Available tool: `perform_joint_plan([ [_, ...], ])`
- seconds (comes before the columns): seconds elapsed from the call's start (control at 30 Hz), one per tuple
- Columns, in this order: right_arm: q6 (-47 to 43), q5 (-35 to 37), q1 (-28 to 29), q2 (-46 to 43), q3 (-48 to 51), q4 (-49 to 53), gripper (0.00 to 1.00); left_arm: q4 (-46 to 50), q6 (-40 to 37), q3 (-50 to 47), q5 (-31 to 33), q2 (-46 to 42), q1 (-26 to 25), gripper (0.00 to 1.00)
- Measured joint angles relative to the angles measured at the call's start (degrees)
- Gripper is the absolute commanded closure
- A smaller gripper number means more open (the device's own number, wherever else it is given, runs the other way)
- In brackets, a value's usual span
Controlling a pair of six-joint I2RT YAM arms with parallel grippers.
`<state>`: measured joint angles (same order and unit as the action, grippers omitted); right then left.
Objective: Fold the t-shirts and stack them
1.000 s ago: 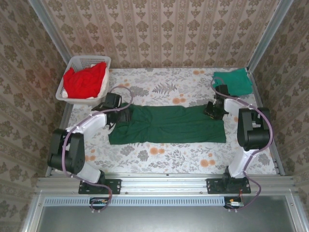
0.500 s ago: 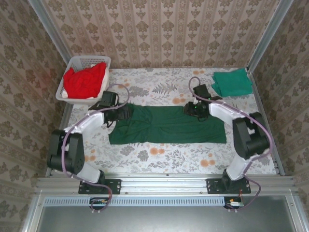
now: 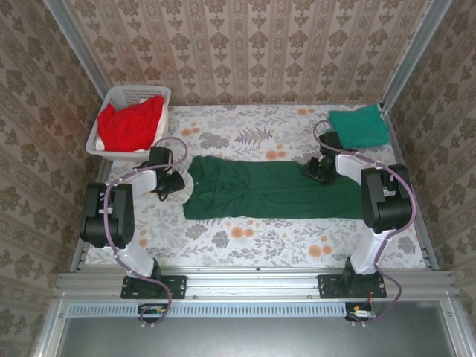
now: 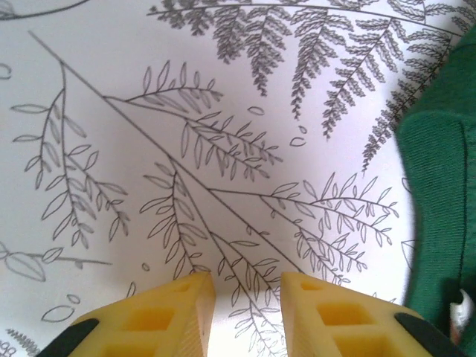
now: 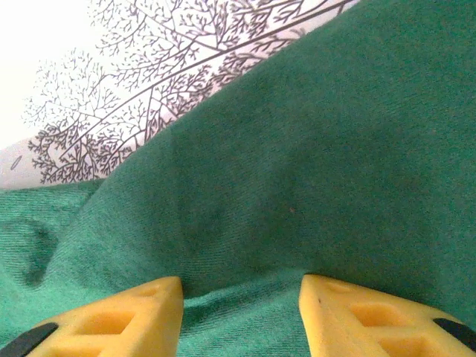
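A dark forest-green t-shirt lies folded into a long strip across the middle of the table. My left gripper hovers just left of the shirt's left end, over bare tablecloth. It is open with nothing between its yellow fingers, and the green t-shirt edges the right of the left wrist view. My right gripper sits on the strip's far edge near its right end. Its jaws stand apart, tips down on the green cloth. A teal t-shirt lies folded at the back right. Red t-shirts fill the basket.
The white slotted basket stands at the back left corner. A floral tablecloth covers the table, with room in front of the green strip. Metal frame posts and patterned walls close in the sides and back.
The green shirt has slid to the right, its left end drawn in. My left gripper has come off the cloth to the left with narrower jaws. My right gripper swung left, then back right.
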<state>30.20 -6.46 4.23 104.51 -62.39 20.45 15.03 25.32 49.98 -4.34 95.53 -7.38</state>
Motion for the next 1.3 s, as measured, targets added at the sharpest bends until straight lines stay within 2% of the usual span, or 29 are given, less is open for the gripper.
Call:
perform_joint_plan([
  [0.07, -0.20, -0.61, 0.15, -0.09, 0.00, -0.17, 0.51, 0.04, 0.20, -0.31, -0.44, -0.52, 0.02, 0.68],
  [0.17, -1.14, 0.20, 2.14, -1.07, 0.00, 0.50, 0.49, 2.10, 0.50, -0.96, -1.36, -2.54, -0.37, 0.54],
  [0.3, -3.78, 5.22, 10.73, -6.10, -0.02, 1.79, 0.45, 4.20, 0.28, 0.35, -2.01, -6.01, -3.26, 0.41],
  [0.43, -9.88, 7.39, 23.21, -11.78, -0.15, -2.23, 0.39, 5.03, -1.09, 7.69, -2.62, -3.56, -7.39, 0.41],
  [0.53, -15.74, 3.78, 30.99, -11.76, -0.33, -8.83, 0.38, 3.43, -1.77, 13.73, -4.55, 1.77, -9.16, 0.41],
  [0.67, -21.92, -2.80, 35.82, -5.35, -3.54, -14.23, 0.37, 2.08, -2.54, 19.63, -6.62, 10.03, -9.57, 0.42],
  [0.77, -25.35, -6.25, 36.17, 0.15, -6.32, -15.34, 0.37, 2.14, -3.28, 22.73, -7.67, 14.78, -9.57, 0.48],
  [0.8, -26.21, -6.95, 36.17, 1.62, -7.08, -15.37, 0.37, 2.21, -3.52, 23.45, -7.96, 15.76, -9.57, 0.53],
  [0.87, -28.24, -7.98, 36.17, 4.35, -8.55, -15.32, 0.39, 2.71, -4.33, 25.11, -8.41, 17.49, -9.57, 0.69],
  [0.93, -29.94, -8.61, 36.17, 6.10, -9.60, -14.97, 0.42, 2.75, -4.68, 26.32, -8.57, 18.45, -9.57, 0.78],
  [1.03, -31.82, -9.07, 36.17, 7.04, -10.03, -14.71, 0.54, 2.97, -5.03, 26.99, -8.55, 18.56, -9.57, 0.88],
  [1.13, -33.62, -9.18, 36.17, 7.04, -10.03, -14.45, 0.73, 3.82, -5.38, 28.30, -8.50, 18.53, -9.51, 1.00],
  [1.2, -34.64, -9.18, 36.17, 7.02, -10.01, -14.40, 0.82, 4.57, -5.60, 29.70, -8.44, 18.53, -9.51, 1.00],
  [1.3, -36.28, -9.22, 36.17, 6.27, -9.25, -14.62, 0.89, 6.14, -5.66, 32.15, -8.33, 18.53, -9.46, 1.00],
])
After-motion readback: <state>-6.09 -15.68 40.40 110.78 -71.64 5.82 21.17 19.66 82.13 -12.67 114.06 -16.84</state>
